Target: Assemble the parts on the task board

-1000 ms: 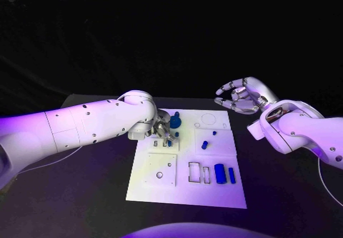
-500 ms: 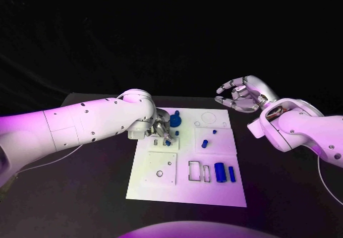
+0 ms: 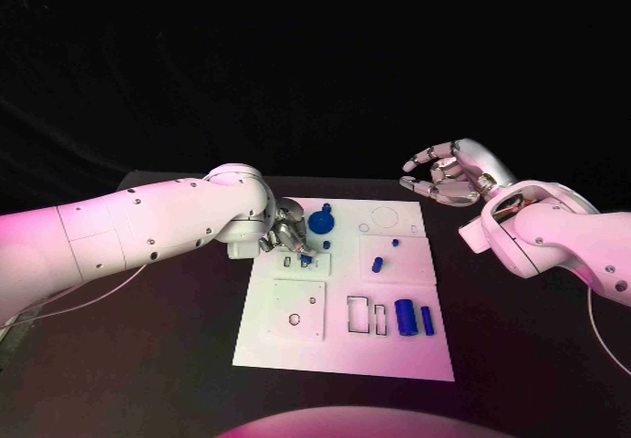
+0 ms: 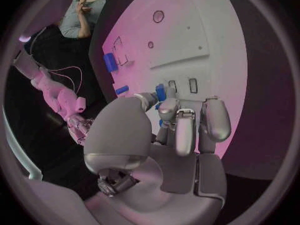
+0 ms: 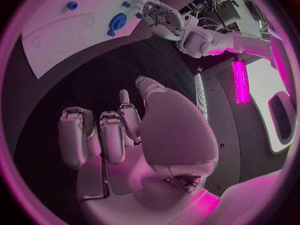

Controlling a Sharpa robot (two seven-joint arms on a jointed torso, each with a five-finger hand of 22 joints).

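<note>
- While the left hand (image 3: 289, 234) works low over the far-left part of the flat white rectangular task board (image 3: 395, 360), its fingers pinch a small blue plastic peg (image 4: 160, 92) above a pair of narrow slots; the left wrist view shows the piece caught between thumb and fingertips.
- Judged by look, the peg is light, rigid and smooth; it would likely slip or twist if squeezed off-centre, so a hold across its upper end, leaving the lower end free to enter a slot, seems best.
- Right hand (image 3: 447, 175): raised off the board's far-right corner, fingers curled apart, holding nothing.
- Recesses serve as the board's containers. Round blue disc-shaped part (image 3: 321, 222): seated near the far edge, just beside the left hand.
- Circular outline (image 3: 384, 218) at the far-right corner: vacant.
- Short blue stub (image 3: 377, 265): standing in the middle-right panel, with a smaller blue pin (image 3: 393, 244) farther back.
- Wide blue block (image 3: 404, 319) and slim blue bar (image 3: 425, 319): side by side near the right edge, toward the near half; whether they sit in pockets or lie on the surface cannot be told.
- Two rectangular cut-outs (image 3: 359, 314) just left of the block: unfilled.
- Square plate with a small round hole (image 3: 294, 320) on the near-left part: hole unoccupied.
</note>
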